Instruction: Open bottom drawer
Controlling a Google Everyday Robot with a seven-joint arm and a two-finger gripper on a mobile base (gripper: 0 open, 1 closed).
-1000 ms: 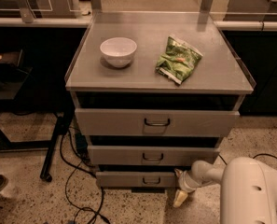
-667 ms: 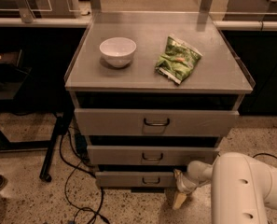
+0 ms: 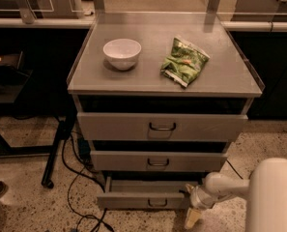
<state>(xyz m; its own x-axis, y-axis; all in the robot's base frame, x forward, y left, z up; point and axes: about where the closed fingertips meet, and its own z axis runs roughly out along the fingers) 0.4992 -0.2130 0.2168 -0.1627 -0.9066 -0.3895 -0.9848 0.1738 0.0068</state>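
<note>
The bottom drawer (image 3: 133, 200) is the lowest and shortest grey front of the cabinet's three, with a small dark loop handle (image 3: 157, 203) at its centre. It stands pulled out a little, and a strip of its plain grey inside (image 3: 148, 185) shows. My gripper (image 3: 193, 214), on a white arm (image 3: 273, 197) coming in from the lower right, sits at the drawer front's right end, close to the floor.
The middle drawer (image 3: 157, 161) and top drawer (image 3: 161, 126) stand slightly out above. A white bowl (image 3: 121, 52) and a green snack bag (image 3: 183, 62) lie on the cabinet top. Black cables (image 3: 78, 178) and a table leg (image 3: 56, 149) are on the floor at left.
The bottom drawer has slid out toward the camera, showing its inside. My gripper has moved with it at its right end, and a little less of the arm is in view.
</note>
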